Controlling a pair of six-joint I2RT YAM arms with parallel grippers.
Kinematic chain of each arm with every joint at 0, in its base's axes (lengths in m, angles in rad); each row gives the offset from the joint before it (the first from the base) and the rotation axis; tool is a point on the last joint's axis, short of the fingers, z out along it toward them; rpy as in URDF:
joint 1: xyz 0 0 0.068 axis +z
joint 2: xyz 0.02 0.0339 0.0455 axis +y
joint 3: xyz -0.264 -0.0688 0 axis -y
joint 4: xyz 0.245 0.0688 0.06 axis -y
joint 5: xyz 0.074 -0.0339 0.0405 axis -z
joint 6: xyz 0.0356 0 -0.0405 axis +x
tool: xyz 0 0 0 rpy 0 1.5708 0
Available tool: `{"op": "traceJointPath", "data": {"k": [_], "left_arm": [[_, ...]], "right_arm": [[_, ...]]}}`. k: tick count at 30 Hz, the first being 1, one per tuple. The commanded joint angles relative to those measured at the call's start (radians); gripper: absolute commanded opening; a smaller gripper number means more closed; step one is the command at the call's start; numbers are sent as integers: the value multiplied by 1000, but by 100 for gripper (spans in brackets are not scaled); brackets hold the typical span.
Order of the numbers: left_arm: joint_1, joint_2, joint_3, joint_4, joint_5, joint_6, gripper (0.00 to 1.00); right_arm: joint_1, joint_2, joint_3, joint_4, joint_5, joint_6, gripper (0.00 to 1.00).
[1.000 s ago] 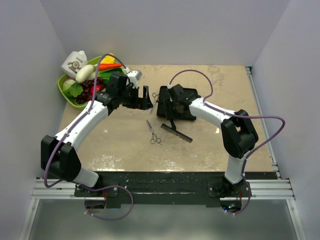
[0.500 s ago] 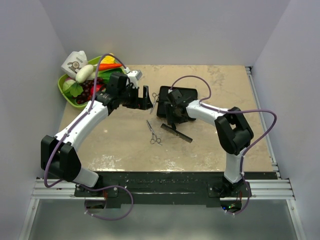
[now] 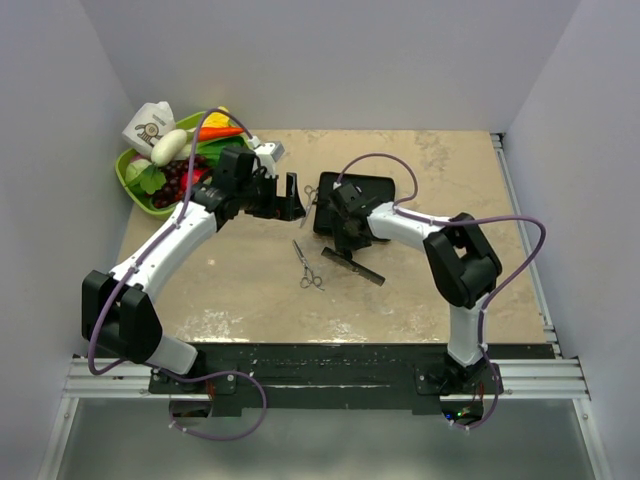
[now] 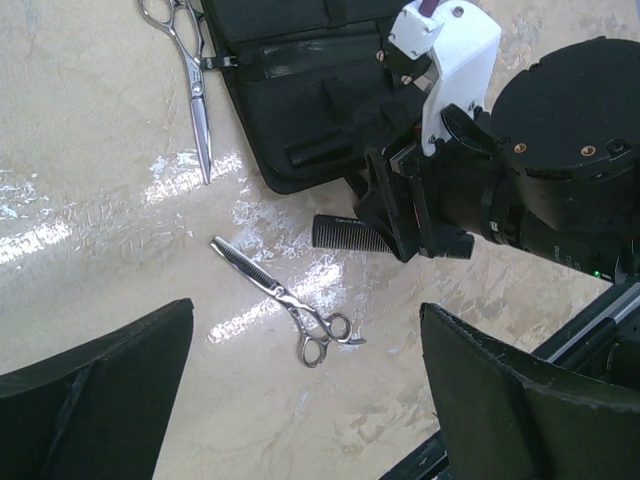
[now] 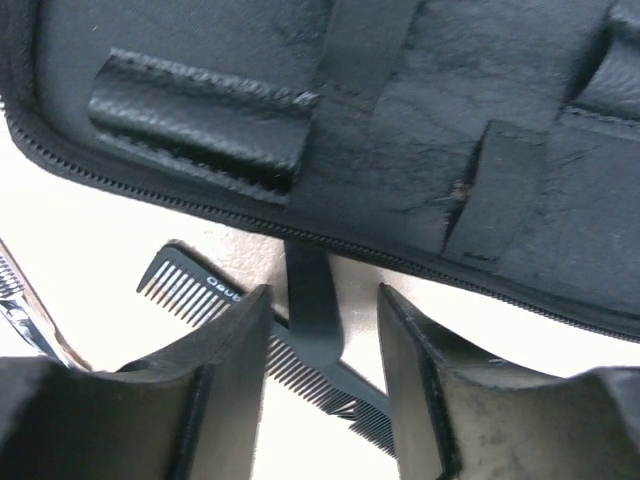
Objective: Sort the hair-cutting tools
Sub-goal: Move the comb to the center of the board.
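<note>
Right claw (image 5: 322, 318), jaws apart, hangs over the comb (image 5: 192, 286) on the counter (image 3: 240, 295), just beside the case (image 3: 372, 190). Left claw (image 3: 291, 198) gapes wide. Near scissors (image 3: 307, 267) lie beside the comb; far scissors (image 4: 196, 80) touch the case's edge.

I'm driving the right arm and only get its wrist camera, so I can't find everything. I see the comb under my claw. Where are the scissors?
Observer: One pair of scissors lies on the bare table, just left of the comb, not touching it.
Operator: Is there another pair?
Observer: Yes, a second pair lies along the case's left edge.
Operator: What's the other arm doing?
Observer: The left claw hangs wide open above the table, holding nothing.
</note>
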State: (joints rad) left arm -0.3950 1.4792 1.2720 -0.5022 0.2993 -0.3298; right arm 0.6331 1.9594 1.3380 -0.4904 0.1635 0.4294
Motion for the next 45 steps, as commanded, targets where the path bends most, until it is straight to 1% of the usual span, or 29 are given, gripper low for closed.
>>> {"op": "traceJointPath", "data": {"k": [1, 7, 8, 13, 14, 18, 22, 27, 33, 37, 41, 45], "left_arm": [[-4, -27, -13, 8, -2, 12, 99], [-2, -31, -20, 16, 0, 12, 99], [-2, -33, -22, 17, 0, 12, 99], [-2, -34, -29, 21, 3, 9, 99], [-2, -36, -30, 22, 3, 9, 99], [-2, -37, -31, 22, 3, 9, 99], [-2, -39, -36, 25, 4, 9, 99], [-2, -43, -36, 25, 8, 9, 99], [-4, -42, -39, 28, 8, 8, 99], [-4, -34, -36, 31, 18, 5, 99], [-4, -25, -36, 30, 26, 0, 99], [-4, -26, -40, 31, 27, -2, 99]], "right_arm": [[20, 15, 16, 6, 30, 17, 47], [37, 22, 16, -13, 57, 14, 35], [39, 22, 16, -14, 60, 11, 31], [40, 24, 12, -28, 90, 6, 19], [43, 22, 10, -28, 97, 3, 15], [43, 7, -8, -31, 106, 3, 6], [50, -23, -17, -54, 117, 2, 4], [80, -134, -39, -109, 100, 8, 2], [145, -307, -106, -209, 64, 61, 2], [184, -382, -146, -261, 18, 95, 2], [244, -444, -204, -280, -13, 140, 2], [273, -505, -281, -286, -41, 170, 2]]}}
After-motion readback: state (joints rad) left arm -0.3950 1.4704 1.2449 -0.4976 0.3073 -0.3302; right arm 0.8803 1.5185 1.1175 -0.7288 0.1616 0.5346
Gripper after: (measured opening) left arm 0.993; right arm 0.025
